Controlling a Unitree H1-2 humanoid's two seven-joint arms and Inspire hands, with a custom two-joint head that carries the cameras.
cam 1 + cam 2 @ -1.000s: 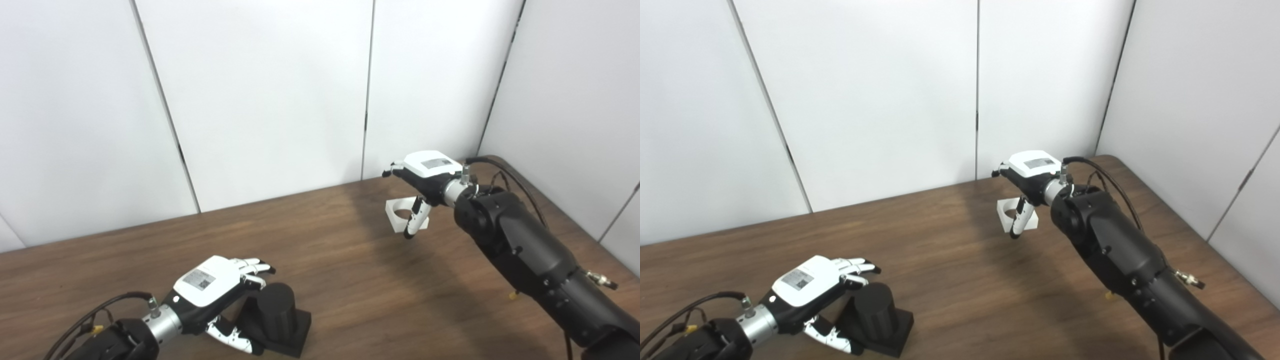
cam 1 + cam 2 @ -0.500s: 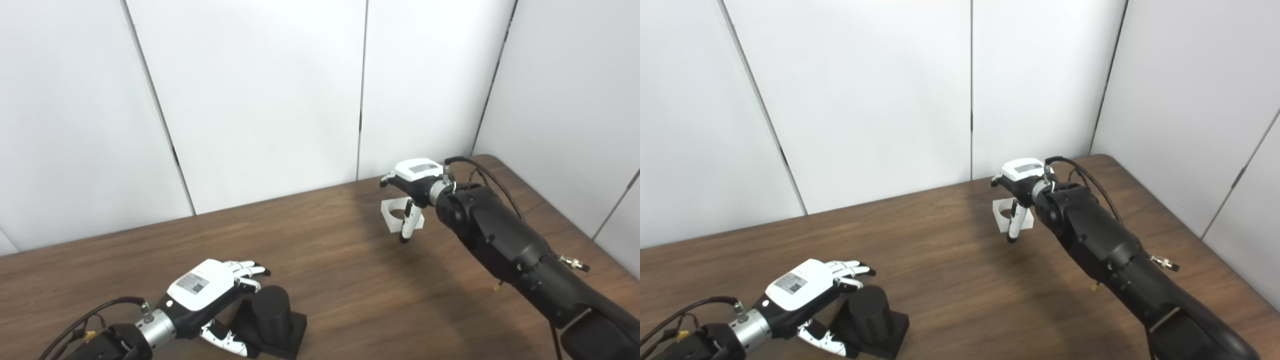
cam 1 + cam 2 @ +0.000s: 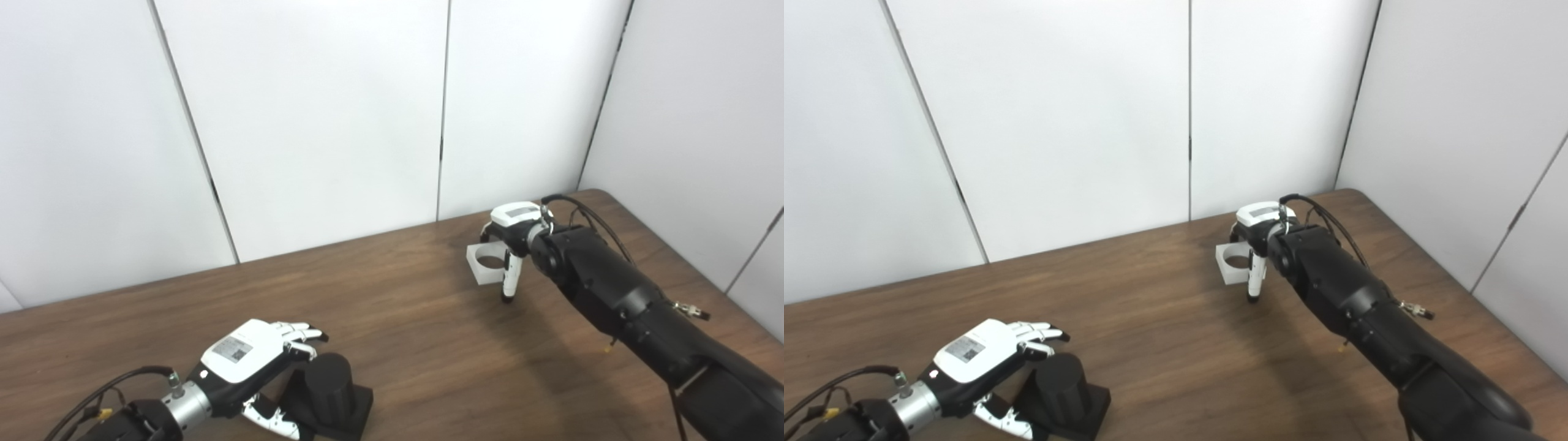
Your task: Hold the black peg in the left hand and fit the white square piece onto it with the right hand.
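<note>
At the lower left of the frame the left hand (image 3: 251,361) sits with its fingers spread around the peg (image 3: 329,386), thumb low on the near side and fingertips over the top rim. It cups the peg loosely; whether it presses on it I cannot tell, and no firm hold shows. The peg stands upright on its black square base near the table's (image 3: 416,343) front edge.

Across bare wood, at right of centre toward the back, the right hand (image 3: 513,236) reaches down beside the piece (image 3: 487,265), which lies flat on the table with its round hole facing up. One finger (image 3: 508,285) points down at the piece's right side with its tip near the wood; the hand is unclenched and carries nothing.

The step in hand looks like the pickup on both sides, with neither part lifted. Next the right hand would need its fingers closed across the piece's opposite sides, and the left a firm clasp on the peg.

The wall panels stand close behind the piece, and the table's rounded corner lies to its right. The open room is the wide clear wood between the two hands.
</note>
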